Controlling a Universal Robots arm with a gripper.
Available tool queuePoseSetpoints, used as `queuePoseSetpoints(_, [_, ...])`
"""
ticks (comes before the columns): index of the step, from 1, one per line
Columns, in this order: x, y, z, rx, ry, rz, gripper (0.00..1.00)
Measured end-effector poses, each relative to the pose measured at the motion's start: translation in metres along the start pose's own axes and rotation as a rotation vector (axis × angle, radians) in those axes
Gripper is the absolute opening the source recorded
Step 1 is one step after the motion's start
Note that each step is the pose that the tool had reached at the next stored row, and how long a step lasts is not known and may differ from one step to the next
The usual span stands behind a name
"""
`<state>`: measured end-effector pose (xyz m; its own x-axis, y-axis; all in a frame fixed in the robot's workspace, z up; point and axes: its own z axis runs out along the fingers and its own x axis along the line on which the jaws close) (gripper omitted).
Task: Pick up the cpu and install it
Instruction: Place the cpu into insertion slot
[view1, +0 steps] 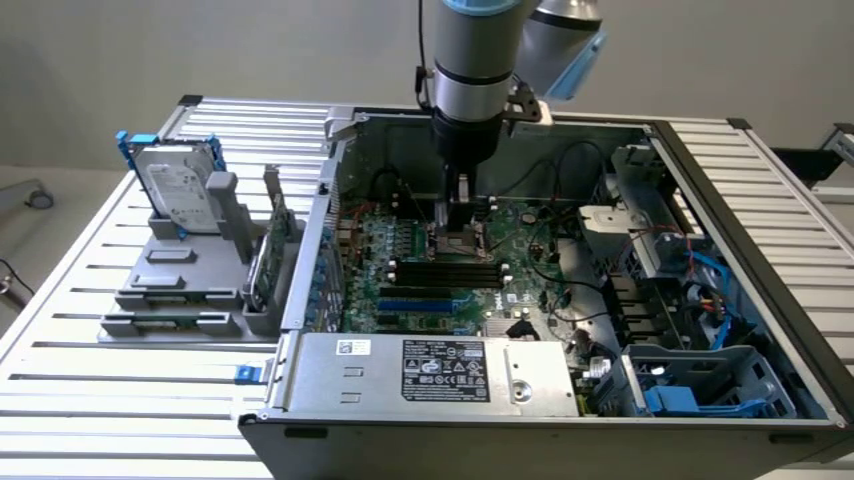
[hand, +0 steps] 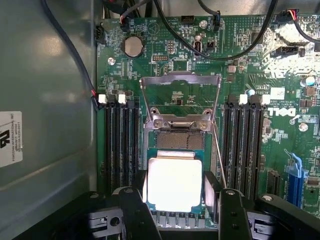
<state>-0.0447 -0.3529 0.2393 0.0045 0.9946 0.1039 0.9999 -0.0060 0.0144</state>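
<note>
1. The gripper (hand: 176, 176) is recorded as partly closed. Its two black fingers (hand: 229, 212) are set against opposite edges of the cpu (hand: 174, 184), which is held between them.
2. The cpu's silvery top is turned toward the wrist camera, and its green border is seen just inside each finger.
3. Directly beyond the cpu, the open socket (hand: 174, 139) is noted, partly covered by the chip. The chip is not seated but held above it.
4. The socket's metal load frame (hand: 181, 76) is raised, and black memory slots (hand: 121, 145) are set on both sides on the motherboard (hand: 165, 40).
5. In the exterior view, the gripper (view1: 461, 215) is positioned deep inside the open computer case (view1: 334, 375). A hard drive (view1: 174, 180) in a blue bracket is stood outside, toward the exterior view's left.
</note>
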Motion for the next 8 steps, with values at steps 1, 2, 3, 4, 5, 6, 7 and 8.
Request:
queuePoseSetpoints(1, [-0.0002,0.0,0.0011,-0.0003,-0.0002,0.005,0.54])
queuePoseSetpoints(2, [-0.0004,0.0,0.0022,-0.0008,-0.0002,0.009,0.54])
queuePoseSetpoints(3, [-0.0006,-0.0001,0.0033,-0.0012,-0.0002,0.012,0.54])
queuePoseSetpoints(4, [-0.0008,-0.0001,0.0045,-0.0015,-0.0003,0.015,0.54])
queuePoseSetpoints(5, [-0.0009,-0.0001,0.0055,-0.0016,-0.0003,0.017,0.54])
queuePoseSetpoints(6, [-0.001,-0.0001,0.0066,-0.0018,-0.0003,0.018,0.54])
queuePoseSetpoints(7, [-0.0011,-0.0001,0.0075,-0.0019,-0.0004,0.019,0.54])
queuePoseSetpoints(8, [-0.0012,-0.0001,0.0085,-0.002,-0.0003,0.019,0.54])
